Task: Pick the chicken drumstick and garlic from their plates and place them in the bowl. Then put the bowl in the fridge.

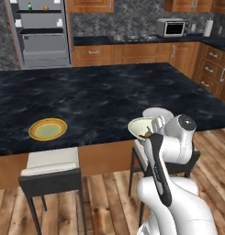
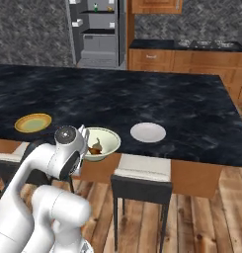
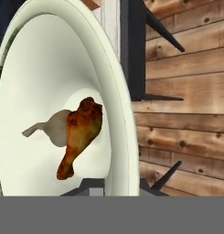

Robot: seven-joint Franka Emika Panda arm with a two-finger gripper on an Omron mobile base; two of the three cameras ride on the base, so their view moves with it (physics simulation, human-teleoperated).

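While the fridge [image 1: 40, 32] stands open at the far side of the room, well apart from the arm across the dark island counter [image 1: 100, 96], the fetch part looks done and the carry is what's left.

Orange-rimmed plate [image 1: 48, 129] and white plate [image 2: 148, 132] both sit bare on the counter.

Bowl [image 2: 105, 138] is at the near counter edge, overhanging it above the stools [image 2: 142, 180], right up against the robot's hand. Its rim [image 3: 120, 91] runs between the finger tips in the hand view. Gripper [image 3: 114, 183] is pinched nearly closed on that rim, so I read it as holding the bowl by the wall.

Handling guess: bowl is stiff, smooth and probably slippery. A one-sided rim pinch will let it tip or swing, so keep it level and move slowly. Fragile if dropped on the wood floor [image 3: 186, 137].

Drumstick [image 3: 81, 135] lies in the bowl bottom, resting against the garlic [image 3: 56, 129]. Both are loose, light and free to slide or roll if the bowl tilts. They sit just beyond the finger tips, inside the wall being gripped.
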